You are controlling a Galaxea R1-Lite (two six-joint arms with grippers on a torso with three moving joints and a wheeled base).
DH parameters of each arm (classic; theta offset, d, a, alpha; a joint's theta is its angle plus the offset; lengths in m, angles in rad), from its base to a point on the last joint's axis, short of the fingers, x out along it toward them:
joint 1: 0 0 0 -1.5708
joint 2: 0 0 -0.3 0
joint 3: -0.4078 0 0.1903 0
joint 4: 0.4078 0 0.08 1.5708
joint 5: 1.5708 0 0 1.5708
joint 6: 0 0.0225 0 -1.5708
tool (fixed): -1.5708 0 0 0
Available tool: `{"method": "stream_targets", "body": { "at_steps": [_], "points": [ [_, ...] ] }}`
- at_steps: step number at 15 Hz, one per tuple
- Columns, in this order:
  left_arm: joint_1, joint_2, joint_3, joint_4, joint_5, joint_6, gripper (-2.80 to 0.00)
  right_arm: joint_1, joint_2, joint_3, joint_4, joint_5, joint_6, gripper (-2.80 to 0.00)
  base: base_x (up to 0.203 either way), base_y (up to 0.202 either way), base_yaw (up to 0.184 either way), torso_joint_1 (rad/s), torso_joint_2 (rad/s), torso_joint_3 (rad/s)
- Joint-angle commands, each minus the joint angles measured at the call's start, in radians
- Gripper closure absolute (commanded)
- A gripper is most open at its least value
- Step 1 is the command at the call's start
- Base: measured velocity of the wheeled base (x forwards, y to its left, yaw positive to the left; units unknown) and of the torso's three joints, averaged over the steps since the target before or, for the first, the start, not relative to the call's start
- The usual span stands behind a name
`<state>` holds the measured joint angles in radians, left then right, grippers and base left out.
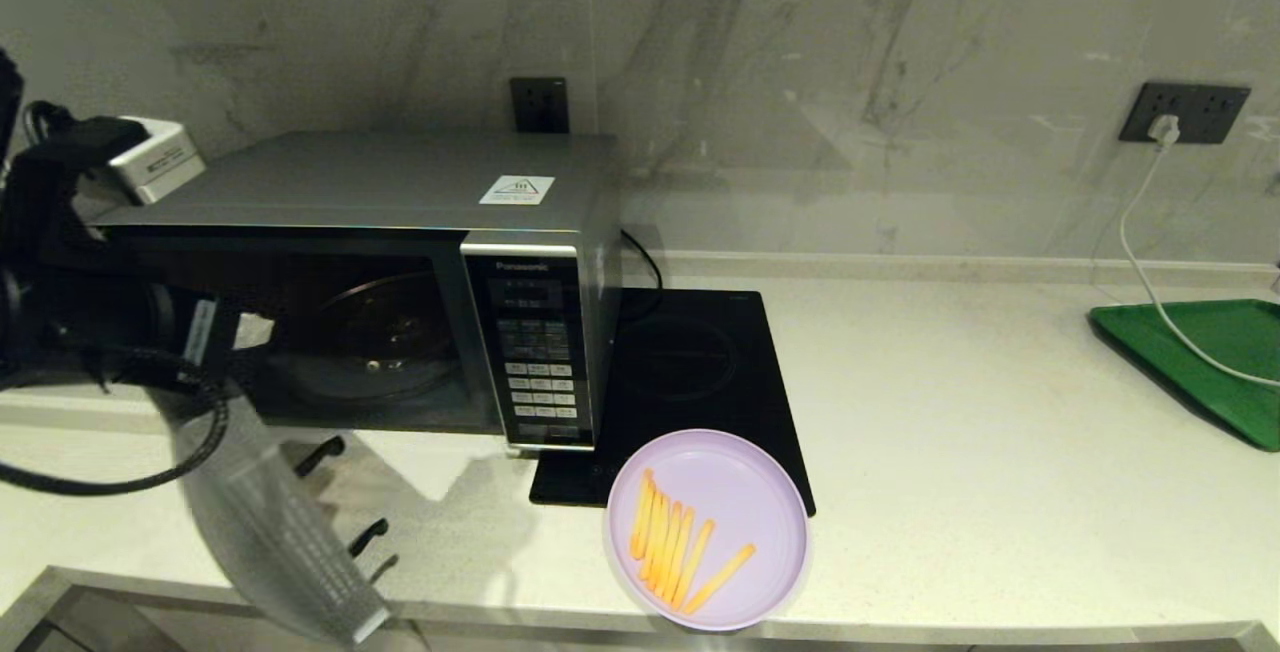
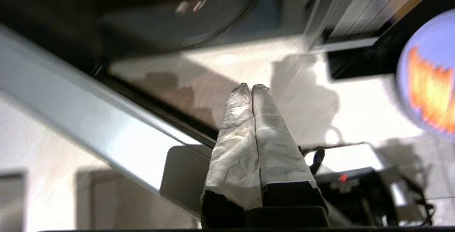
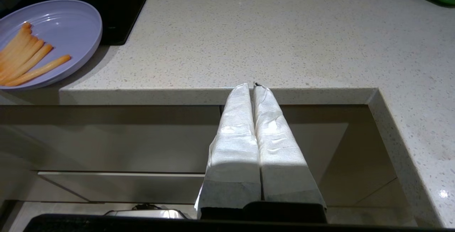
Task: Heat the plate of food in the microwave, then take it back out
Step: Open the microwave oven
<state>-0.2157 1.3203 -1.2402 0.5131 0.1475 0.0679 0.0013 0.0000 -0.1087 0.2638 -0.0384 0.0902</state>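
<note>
The silver-grey microwave [image 1: 400, 182] stands at the back left of the counter, its keypad panel [image 1: 540, 352] on its right side. Its door [image 1: 280, 532] is swung out toward me and blurred, so the dark cavity and glass turntable [image 1: 380, 332] show. The lilac plate [image 1: 745, 487] holds orange fries [image 1: 680, 542] and sits at the counter's front edge, right of the microwave. My left arm [image 1: 90, 312] is by the door's left side. The left gripper [image 2: 251, 86] is shut and empty beside the door's edge [image 2: 106, 132]. The right gripper [image 3: 250, 85] is shut and empty, in front of the counter edge, right of the plate [image 3: 71, 18].
A flat black induction hob [image 1: 700, 372] lies right of the microwave, its front corner under the plate. A green tray [image 1: 1210, 352] sits at the far right, with a white cable [image 1: 1140, 262] running to a wall socket [image 1: 1185, 112]. A white box [image 1: 155, 162] on my left arm sits in front of the microwave's left corner.
</note>
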Motion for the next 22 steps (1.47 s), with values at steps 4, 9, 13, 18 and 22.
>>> {"method": "stream_targets", "body": {
  "at_steps": [4,9,13,18,22],
  "points": [
    [0.205,-0.255,0.057,0.091,0.010,0.075,0.00,0.000,0.000,0.000,0.002,0.000,0.000,0.00,0.000,0.000,0.000,0.000,0.00,0.000],
    [0.392,-0.412,0.048,0.179,0.006,0.177,0.00,0.000,0.001,0.000,0.002,0.000,-0.001,0.00,0.000,0.000,0.000,0.000,0.00,0.000],
    [0.375,-0.435,0.046,0.193,-0.043,0.187,0.00,0.000,0.001,0.000,0.002,0.000,0.000,0.00,0.000,0.000,0.000,0.000,0.00,0.000],
    [0.381,-0.434,0.204,0.189,-0.042,0.158,0.00,0.000,0.000,0.000,0.002,0.000,0.000,0.00,0.000,0.000,0.000,0.000,0.00,0.000],
    [0.498,-0.388,0.237,0.175,-0.037,0.122,0.00,0.000,0.001,0.000,0.002,0.000,0.000,0.00,0.000,0.000,0.000,0.000,0.00,0.000]
  ]
}}
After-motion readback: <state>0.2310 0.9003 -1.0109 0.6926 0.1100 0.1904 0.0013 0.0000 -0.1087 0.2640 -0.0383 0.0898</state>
